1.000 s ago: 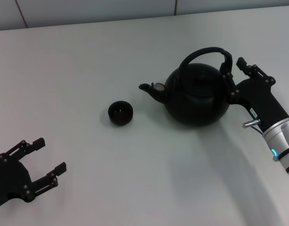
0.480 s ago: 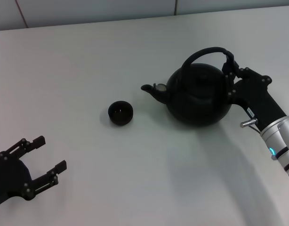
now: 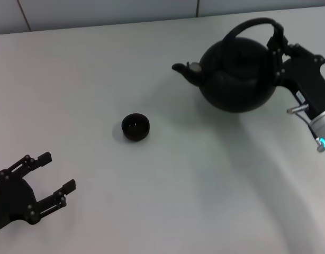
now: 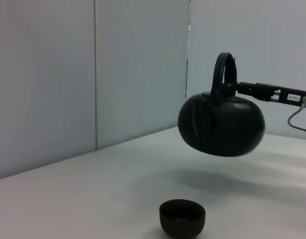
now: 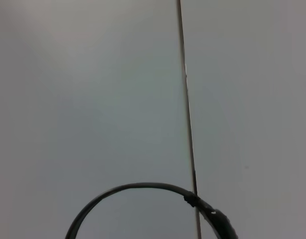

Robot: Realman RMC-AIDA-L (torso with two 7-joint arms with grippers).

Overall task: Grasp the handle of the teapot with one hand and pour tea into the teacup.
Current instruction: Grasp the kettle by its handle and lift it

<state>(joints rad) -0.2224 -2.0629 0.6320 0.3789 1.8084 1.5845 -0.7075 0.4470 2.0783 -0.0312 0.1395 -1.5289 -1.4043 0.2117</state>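
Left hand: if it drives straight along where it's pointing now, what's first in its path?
Likely the teacup: the left wrist view looks over it, low and near centre. The left hand sits open near the table's front, aimed up and to the right. The lifted teapot hangs beyond and higher. Depth is unclear, so it might pass above the cup.

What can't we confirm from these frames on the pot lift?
- Tea level in the small round black teacup: interior too dark in head and left wrist views.
- Right gripper fingers on the arched black handle: black on black in the head view; right wrist view shows only the hoop.
- Spout of the round matte black teapot: not discernible in the left wrist view.
- Left gripper, open, low at the left: arm cut off by the edge.
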